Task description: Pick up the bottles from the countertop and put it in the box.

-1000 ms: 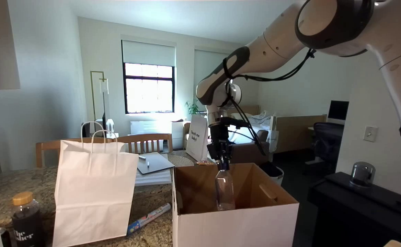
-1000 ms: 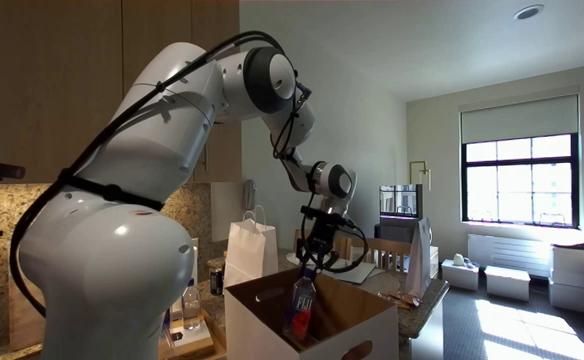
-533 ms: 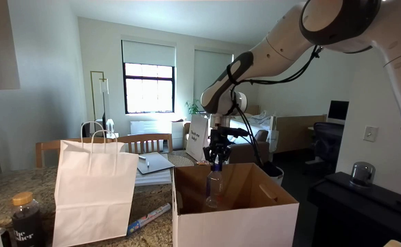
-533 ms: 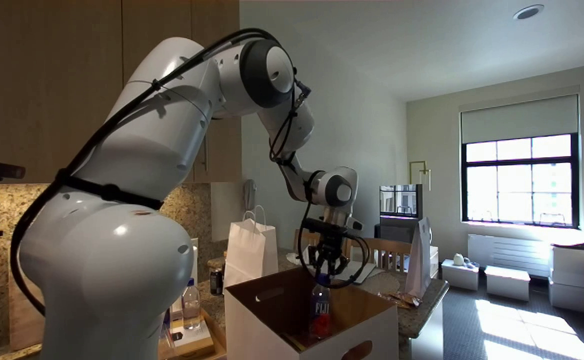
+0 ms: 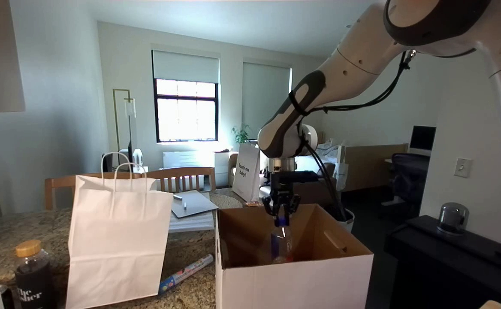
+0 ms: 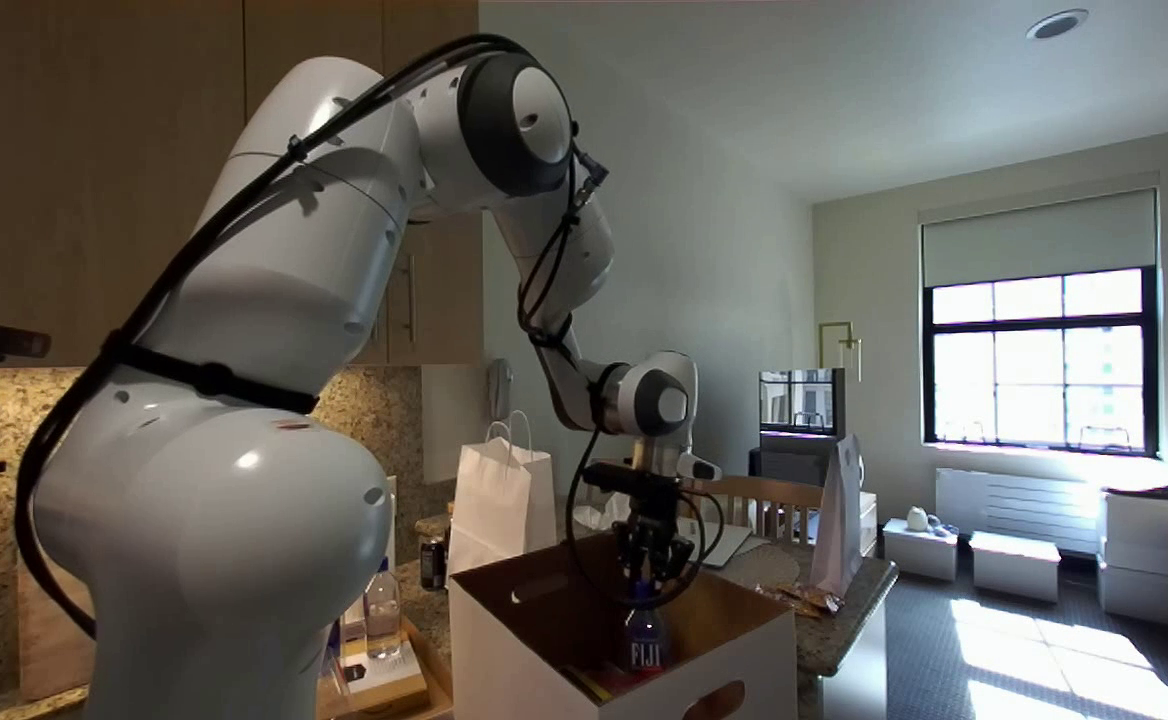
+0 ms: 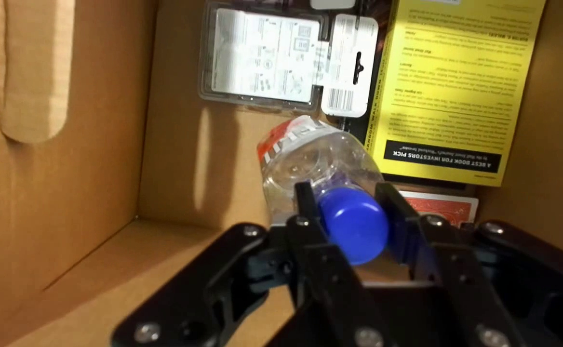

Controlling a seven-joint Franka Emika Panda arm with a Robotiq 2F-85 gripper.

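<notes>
My gripper (image 5: 282,218) is shut on the blue cap end of a clear water bottle (image 5: 280,245). In the wrist view the fingers (image 7: 305,205) stand on both sides of the blue cap (image 7: 356,229). The bottle hangs inside the cardboard box (image 5: 295,283), tilted in the wrist view; whether its base touches the floor I cannot tell. Its FIJI label shows in an exterior view (image 6: 646,652). A second clear bottle with a blue cap (image 6: 382,612) stands behind the arm. The speckled countertop (image 5: 192,294) lies beside the box.
In the box lie a yellow book (image 7: 455,86), a clear plastic package (image 7: 264,58) and a red card pack (image 7: 448,207). A white paper bag (image 5: 119,244), a printed tube (image 5: 186,272), a dark bottle with an orange cap (image 5: 34,274) and a laptop (image 5: 194,204) stand or lie nearby.
My gripper has come down with the bottle still in it, and the bottle now sits deeper in the box. The gripper has turned more upright.
</notes>
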